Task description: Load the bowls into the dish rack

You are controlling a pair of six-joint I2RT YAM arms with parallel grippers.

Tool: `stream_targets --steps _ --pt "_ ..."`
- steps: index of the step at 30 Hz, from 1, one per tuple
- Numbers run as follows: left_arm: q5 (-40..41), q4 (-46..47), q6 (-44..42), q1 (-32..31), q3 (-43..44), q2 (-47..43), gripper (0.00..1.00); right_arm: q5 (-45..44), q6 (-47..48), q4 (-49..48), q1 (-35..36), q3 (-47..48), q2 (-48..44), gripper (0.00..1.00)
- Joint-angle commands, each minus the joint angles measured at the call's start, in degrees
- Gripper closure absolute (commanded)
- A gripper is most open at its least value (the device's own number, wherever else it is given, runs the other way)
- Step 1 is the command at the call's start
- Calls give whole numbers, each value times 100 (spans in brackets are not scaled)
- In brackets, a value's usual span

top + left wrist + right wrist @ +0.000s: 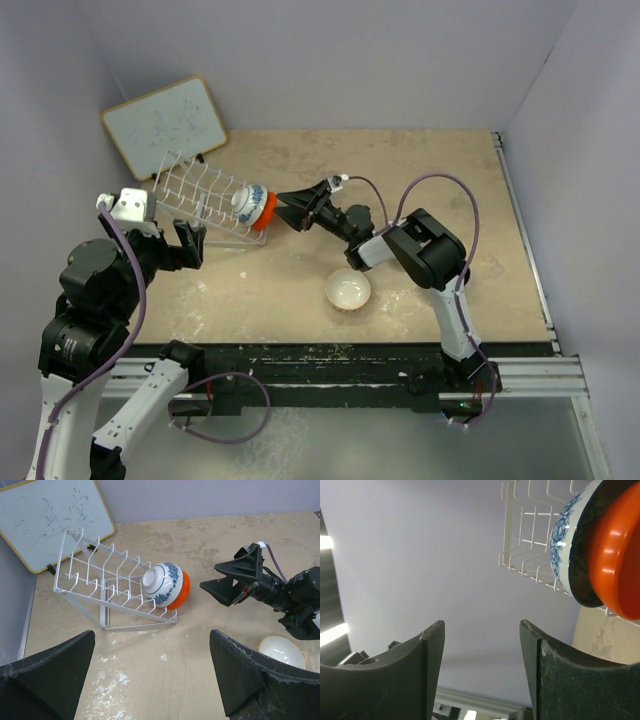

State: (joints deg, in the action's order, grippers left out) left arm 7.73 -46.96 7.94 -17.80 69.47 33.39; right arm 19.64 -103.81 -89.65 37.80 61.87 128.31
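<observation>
The wire dish rack (200, 195) lies at the back left and also shows in the left wrist view (95, 580). At its right end the blue-and-white bowl (247, 202), the black bowl (584, 560) and the orange-red bowl (266, 210) stand on edge, nested together. A pale bowl, white inside (348, 290), sits upright on the table in front of the right arm. My right gripper (283, 210) is open and empty just right of the orange-red bowl (620, 555). My left gripper (186, 245) is open and empty above bare table in front of the rack. I see no fifth bowl.
A wood-framed whiteboard (165, 125) leans against the back-left wall behind the rack. The walls close in on the left, back and right. The table's front edge, with a metal rail (350, 365), runs below the arms.
</observation>
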Motion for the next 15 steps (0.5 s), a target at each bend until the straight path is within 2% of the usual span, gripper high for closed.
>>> stream_targets --steps 1,5,7,10,13,15 --pt "10 352 67 -27 -32 -25 1 265 825 343 -30 -325 -793 37" --pt "33 354 32 -26 -21 -40 1 523 2185 2104 -75 -520 -1603 37" --pt "36 346 7 -24 -21 -59 1 346 3334 3302 -84 -592 -2240 37" --pt "62 329 -18 -29 -30 -84 1 -435 4793 5258 -80 -575 -3180 37" --pt "81 343 -12 -25 -59 -124 1 -1697 6101 7158 -85 -368 -4121 34" --pt "74 383 4 -27 -95 -133 1 -2542 6640 8332 -81 -107 -4600 31"
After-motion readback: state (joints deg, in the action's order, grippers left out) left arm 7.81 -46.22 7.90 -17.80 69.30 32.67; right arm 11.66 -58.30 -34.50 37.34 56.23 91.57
